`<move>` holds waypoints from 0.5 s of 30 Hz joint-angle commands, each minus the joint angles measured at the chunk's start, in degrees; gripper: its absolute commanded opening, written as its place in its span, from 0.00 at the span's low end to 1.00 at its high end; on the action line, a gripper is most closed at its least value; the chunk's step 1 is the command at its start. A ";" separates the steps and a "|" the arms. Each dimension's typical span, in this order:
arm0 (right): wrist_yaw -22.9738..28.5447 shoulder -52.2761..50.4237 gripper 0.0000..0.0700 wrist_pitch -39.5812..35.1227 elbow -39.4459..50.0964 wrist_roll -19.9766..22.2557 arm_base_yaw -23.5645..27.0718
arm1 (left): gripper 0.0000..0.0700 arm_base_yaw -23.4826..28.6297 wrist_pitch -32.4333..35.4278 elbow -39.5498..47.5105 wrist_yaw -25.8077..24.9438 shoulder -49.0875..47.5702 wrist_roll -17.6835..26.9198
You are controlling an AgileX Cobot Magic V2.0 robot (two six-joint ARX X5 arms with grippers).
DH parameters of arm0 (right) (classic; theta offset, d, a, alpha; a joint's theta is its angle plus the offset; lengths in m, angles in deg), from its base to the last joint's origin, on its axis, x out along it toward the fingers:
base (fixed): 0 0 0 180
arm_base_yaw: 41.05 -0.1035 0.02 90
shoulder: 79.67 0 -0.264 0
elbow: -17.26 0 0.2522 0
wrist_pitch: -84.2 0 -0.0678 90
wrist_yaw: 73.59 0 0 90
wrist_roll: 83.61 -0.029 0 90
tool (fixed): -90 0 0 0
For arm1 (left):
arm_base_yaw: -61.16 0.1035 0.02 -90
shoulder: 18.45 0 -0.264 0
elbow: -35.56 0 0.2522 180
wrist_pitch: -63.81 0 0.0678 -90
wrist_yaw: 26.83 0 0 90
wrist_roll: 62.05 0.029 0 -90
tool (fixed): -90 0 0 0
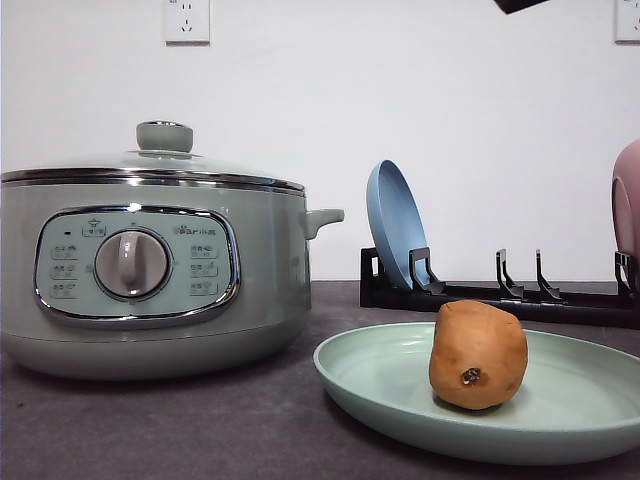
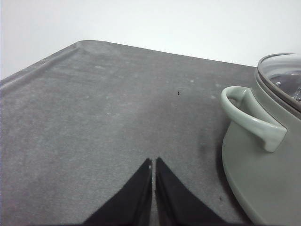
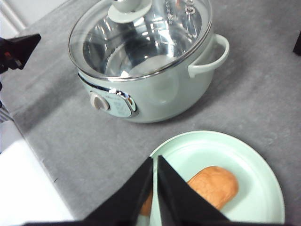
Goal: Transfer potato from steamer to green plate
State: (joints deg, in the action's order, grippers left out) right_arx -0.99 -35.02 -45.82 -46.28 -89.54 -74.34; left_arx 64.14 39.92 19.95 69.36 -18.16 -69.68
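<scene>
Right of centre at the bottom of the front view, the potato (image 1: 478, 355) sits on the green plate (image 1: 380, 385), lying on its side with its dark eye spot facing the camera, nothing holding it. To its left, filling the left half of that frame, stands the steamer (image 1: 150, 270) with its glass lid (image 1: 160, 160) on and the dial panel facing forward; a small gap of dark table (image 1: 150, 430) separates pot and plate. Behind the plate a black dish rack (image 1: 500, 290) runs along the wall, with a blue plate (image 1: 395, 225) upright in its left slot and a pink plate (image 1: 627, 210) cut off by the right edge; two wall sockets (image 1: 187, 20) show near the top. From the right wrist view the right gripper (image 3: 154, 162) hangs above the near rim of the plate, fingers pressed together with only a thin slit between them and nothing in them — the potato lies just beyond the tips, partly hidden by them, and the lidded steamer takes up the upper middle of that frame. At the bottom of the left wrist view the left gripper (image 2: 153, 162) is likewise closed to a narrow line and empty, over bare table, with the steamer's side handle (image 2: 249, 115) at the right edge — well clear of the fingers
</scene>
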 commanded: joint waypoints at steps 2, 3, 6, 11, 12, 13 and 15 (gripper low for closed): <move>2.33 -2.08 0.00 -0.66 -1.07 3.71 3.28 | 0.00 0.11 -0.41 1.16 0.17 -0.12 -0.36; 3.17 -3.01 0.00 -0.92 -0.86 4.40 5.49 | 0.00 0.11 -0.42 1.16 0.17 -0.11 -0.36; 3.92 -7.12 0.00 -3.66 1.02 4.61 13.87 | 0.00 0.11 -0.42 1.16 0.17 -0.12 -0.36; 4.12 -15.69 0.00 -11.16 7.69 5.26 27.85 | 0.00 0.11 -0.41 1.16 0.17 -0.13 -0.34; 4.24 -17.24 0.00 -13.53 9.58 5.37 29.82 | 0.00 0.11 -0.42 1.16 0.17 -0.13 -0.35; 4.32 -18.98 0.00 -16.21 11.78 5.36 31.66 | 0.00 0.11 -0.42 1.16 0.17 -0.13 -0.36; 4.35 -22.40 0.00 -21.28 16.55 5.30 34.76 | 0.00 0.11 -0.42 1.16 0.17 -0.13 -0.36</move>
State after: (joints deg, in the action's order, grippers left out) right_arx 3.19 -56.91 -65.54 -31.16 -84.90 -40.29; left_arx 64.14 39.92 19.95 69.35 -18.16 -69.69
